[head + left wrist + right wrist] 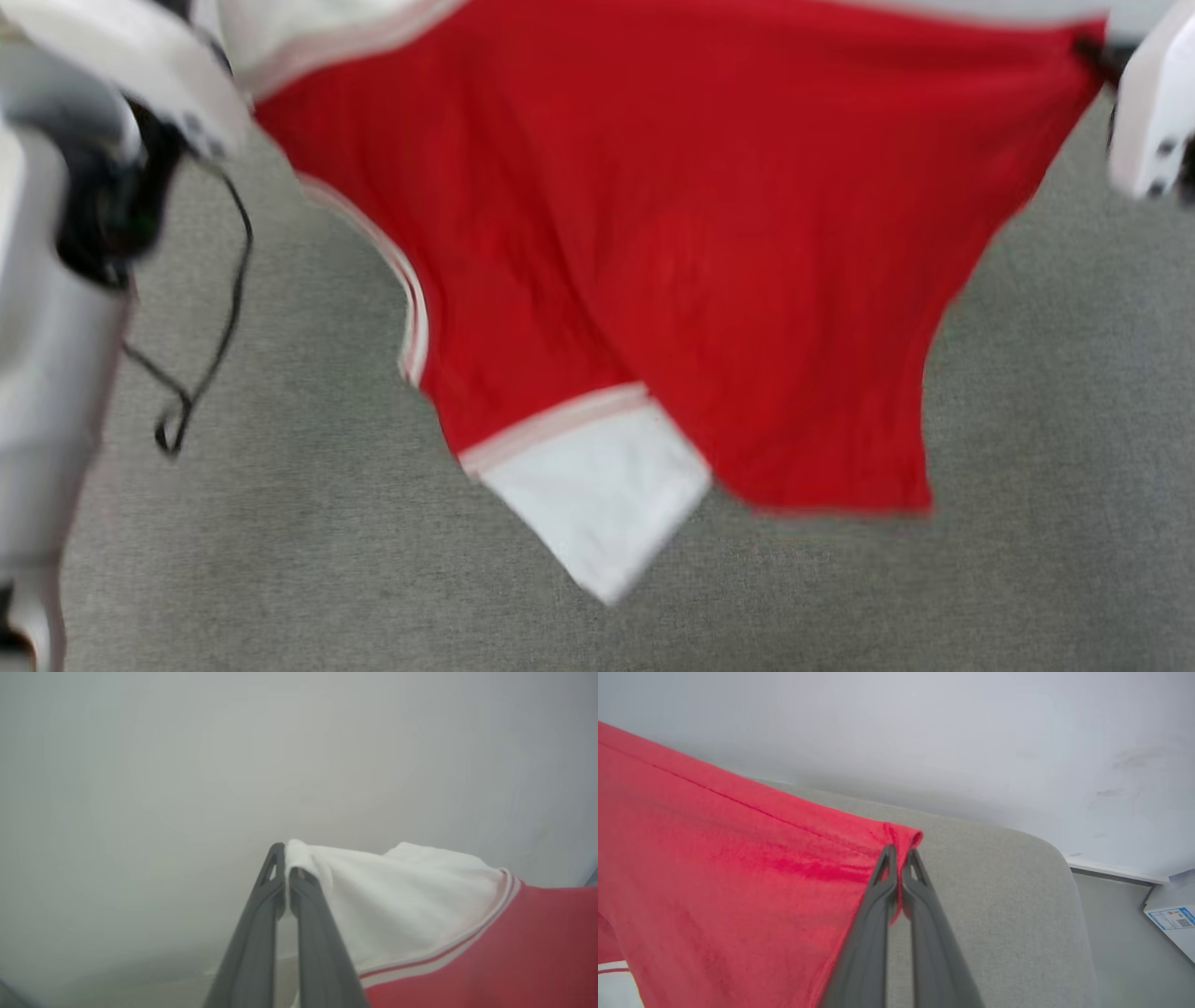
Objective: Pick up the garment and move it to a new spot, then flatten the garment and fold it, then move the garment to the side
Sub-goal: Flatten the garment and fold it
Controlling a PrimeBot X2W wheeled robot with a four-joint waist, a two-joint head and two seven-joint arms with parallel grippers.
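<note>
The left gripper (286,870) has its two long dark fingers pressed together on a bunched edge of a white sleeve. The right gripper (899,861) is pinched tight on a red hem corner. The red knitted garment with white short sleeves and red-white striped trim (672,233) therefore hangs spread between them over the surface, with its other white sleeve dangling lowest on the near side. Blur hides whether that sleeve touches down. Both pinches sit at the very edge of the cloth, so the carry probably calls for the arms travelling at one pace, taut without tugging. The low sleeve should meet the surface first so nothing tucks under. The matte grey woven surface (1027,579) looks grippy, and dragged fabric would likely bunch on it. A thin black cable (247,243) loops off the left arm close to the garment's left edge and could snag it. A plain pale wall (924,728) stands on the far side, and a white package with a blue printed label (1174,919) lies well off to the right.
</note>
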